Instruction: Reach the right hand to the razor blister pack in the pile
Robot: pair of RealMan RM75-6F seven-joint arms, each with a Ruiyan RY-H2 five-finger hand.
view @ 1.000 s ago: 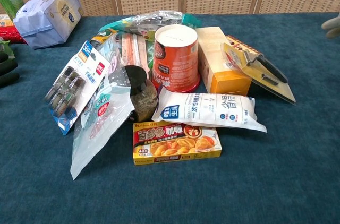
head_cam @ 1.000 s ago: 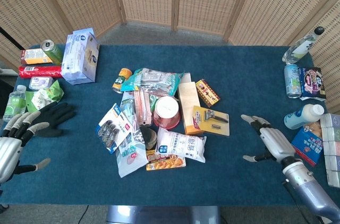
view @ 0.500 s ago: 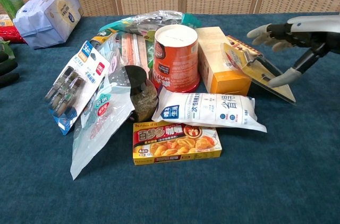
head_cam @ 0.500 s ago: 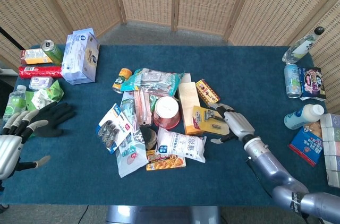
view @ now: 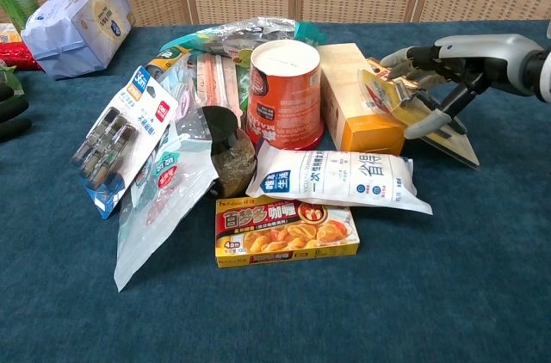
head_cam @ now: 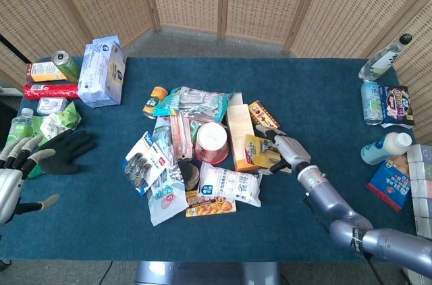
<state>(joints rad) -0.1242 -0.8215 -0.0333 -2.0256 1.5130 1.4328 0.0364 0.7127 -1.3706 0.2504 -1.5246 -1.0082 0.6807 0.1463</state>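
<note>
reaching in from the table's right side, our right hand (head_cam: 286,152) had crossed the bare blue cloth within the last second and now sat over the razor blister pack (view: 419,115), where half a second earlier it was just arriving at the pack's outer edge. the pack, a yellow card with a dark-handled razor under clear plastic, leaned against the tall yellow box (head_cam: 238,130) on the right flank of the pile. in the chest view the hand's fingers (view: 411,56) were spread across the top of the card and the thumb hooked down at its near face, apart and not yet clamped; we could not tell for sure whether any fingertip was touching the plastic. we judged the reach as good as complete, with only a grasp left if one were wanted. our left hand (head_cam: 15,178) stayed low at the table's left edge, fingers splayed and holding nothing, beside a black glove (head_cam: 66,144). as for writing, the white pouch (view: 337,178) carried large blue chinese characters, the flat curry box (view: 287,231) pale chinese script on red, and the binder-clip card (view: 120,133) a blue header we could not read cleanly. the razor card's own print was too small to make out.
</note>
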